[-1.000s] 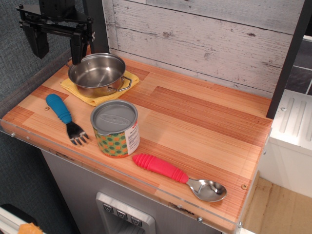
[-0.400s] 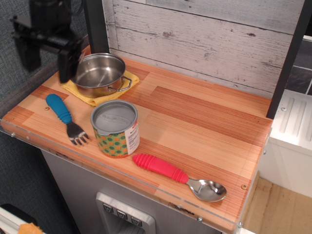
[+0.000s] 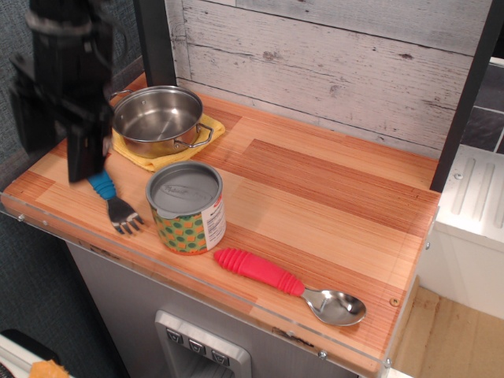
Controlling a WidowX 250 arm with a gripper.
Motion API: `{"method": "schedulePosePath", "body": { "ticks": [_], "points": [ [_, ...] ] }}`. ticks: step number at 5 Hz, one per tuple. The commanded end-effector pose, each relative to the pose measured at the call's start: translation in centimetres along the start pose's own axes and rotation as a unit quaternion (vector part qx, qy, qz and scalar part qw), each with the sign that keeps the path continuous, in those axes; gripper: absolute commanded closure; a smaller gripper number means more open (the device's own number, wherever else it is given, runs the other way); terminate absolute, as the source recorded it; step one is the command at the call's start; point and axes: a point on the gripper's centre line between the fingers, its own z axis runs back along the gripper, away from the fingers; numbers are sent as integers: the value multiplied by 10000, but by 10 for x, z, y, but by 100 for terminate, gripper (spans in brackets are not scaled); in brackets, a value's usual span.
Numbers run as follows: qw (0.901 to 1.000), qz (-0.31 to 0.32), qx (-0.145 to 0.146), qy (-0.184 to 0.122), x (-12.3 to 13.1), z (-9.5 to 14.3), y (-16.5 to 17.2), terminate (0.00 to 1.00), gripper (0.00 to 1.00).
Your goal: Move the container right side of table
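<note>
The container (image 3: 187, 207) is a short can with a grey lid and a green-and-orange dotted label. It stands upright near the front left of the wooden table (image 3: 323, 205). My gripper (image 3: 55, 161) is motion-blurred above the table's left end, left of the can and well apart from it. Its two dark fingers (image 3: 83, 153) stand apart with nothing between them.
A steel pot (image 3: 157, 118) sits on a yellow cloth (image 3: 150, 160) at the back left. A blue-handled fork (image 3: 113, 201) lies left of the can, partly behind my gripper. A red-handled spoon (image 3: 283, 282) lies right of the can by the front edge. A plank wall backs the table.
My gripper has moved toward the front, from beside the pot to over the table's left end above the fork handle. The can has not moved.
</note>
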Motion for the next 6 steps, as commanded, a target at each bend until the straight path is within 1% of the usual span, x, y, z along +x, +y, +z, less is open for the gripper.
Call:
{"method": "schedulePosePath", "body": {
  "ticks": [1, 2, 3, 4, 5, 6],
  "points": [
    [9939, -1102, 23, 14, 0, -20, -16, 0, 0],
    [9888, -1418, 268, -388, 16, -29, -27, 0, 0],
    [9841, -1682, 285, -500, 30, -28, -28, 0, 0],
    [9795, -1917, 362, -511, 44, -32, -29, 0, 0],
    [9767, -2041, 341, -575, 56, -30, -30, 0, 0],
    [9697, -2322, 278, -700, 68, -28, -33, 0, 0]
  ]
}}
